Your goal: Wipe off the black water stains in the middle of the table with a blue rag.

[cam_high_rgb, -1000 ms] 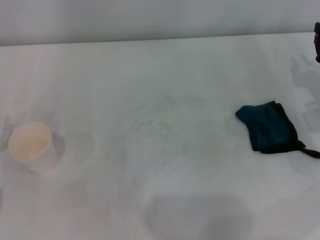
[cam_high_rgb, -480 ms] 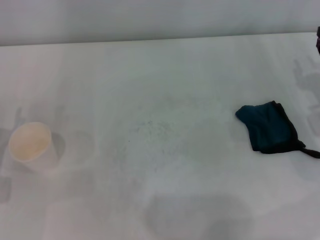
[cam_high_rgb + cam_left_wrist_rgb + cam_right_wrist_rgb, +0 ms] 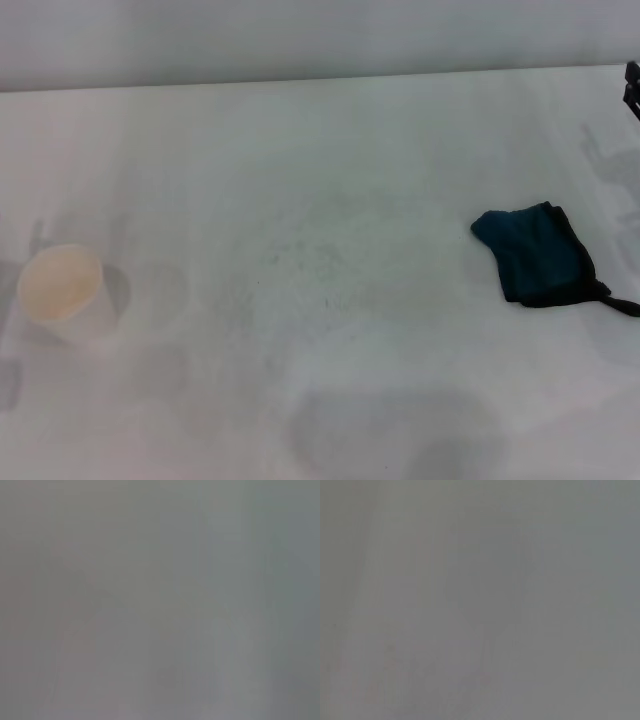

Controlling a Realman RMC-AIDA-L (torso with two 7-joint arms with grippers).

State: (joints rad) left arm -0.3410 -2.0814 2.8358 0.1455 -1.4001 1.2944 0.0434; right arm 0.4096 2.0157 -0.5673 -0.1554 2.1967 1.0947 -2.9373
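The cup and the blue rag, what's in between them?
Only table with faint dark specks lies between the cup and the blue rag, in the head view.

Only a sliver of the right gripper (image 3: 633, 85) shows at the head view's right edge: black, angular, hard-edged. Its finish looks matte and dark throughout, with no cables, screws or markings discernible.

crumpled blue rag (image 3: 540, 254) on table (image 3: 330, 140), right side; stains indistinct.
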